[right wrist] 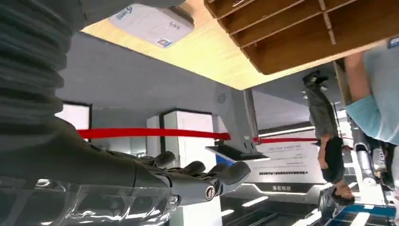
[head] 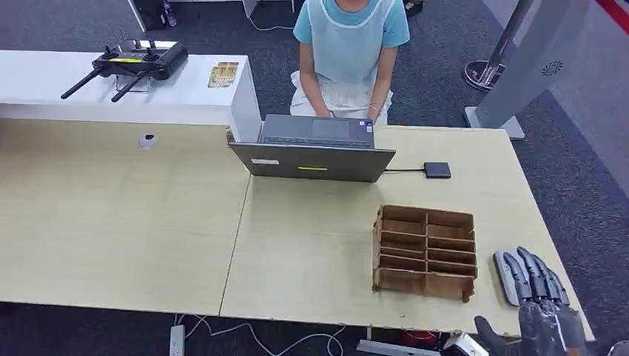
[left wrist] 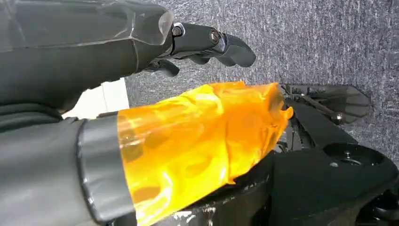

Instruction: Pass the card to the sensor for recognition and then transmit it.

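Now, my right hand (head: 535, 285): fingers straight and apart, empty, beside the brown slotted cardboard organizer (head: 425, 252).
Left hand (left wrist: 202, 44): fingers loosely apart, empty.

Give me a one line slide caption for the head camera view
Right hand hovers open at the table's near corner beside a cardboard divider tray, a person seated behind a laptop.
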You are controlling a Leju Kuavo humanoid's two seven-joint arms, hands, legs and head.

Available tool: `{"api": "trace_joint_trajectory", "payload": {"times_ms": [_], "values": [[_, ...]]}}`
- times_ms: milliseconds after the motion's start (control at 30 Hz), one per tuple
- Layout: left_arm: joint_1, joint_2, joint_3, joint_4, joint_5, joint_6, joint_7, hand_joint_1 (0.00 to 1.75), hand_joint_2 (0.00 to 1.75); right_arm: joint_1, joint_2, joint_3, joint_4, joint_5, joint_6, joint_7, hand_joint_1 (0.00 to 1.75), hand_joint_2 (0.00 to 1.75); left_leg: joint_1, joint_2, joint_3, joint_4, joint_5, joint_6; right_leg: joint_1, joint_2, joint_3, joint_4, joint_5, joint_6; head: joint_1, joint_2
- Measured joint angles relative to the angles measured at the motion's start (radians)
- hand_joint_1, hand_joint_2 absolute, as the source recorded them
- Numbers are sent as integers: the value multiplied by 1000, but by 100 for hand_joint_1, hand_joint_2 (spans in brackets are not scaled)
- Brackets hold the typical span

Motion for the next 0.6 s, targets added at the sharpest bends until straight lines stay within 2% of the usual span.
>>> {"api": "trace_joint_trajectory", "payload": {"times_ms": [267,600], "values": [[-4,-4,-9,0,0,-5,0,0,0,-121,-3,72,109,74,2,11,0,175,0,0,0,0,0,0,0,0,0,0,0,0,0,0],[-9,-4,-26,0,-4,-12,0,0,0,-276,-3,130,251,31,74,-51,0,175,0,0,0,0,1,0,0,0,0,0,0,0,0,0]]}}
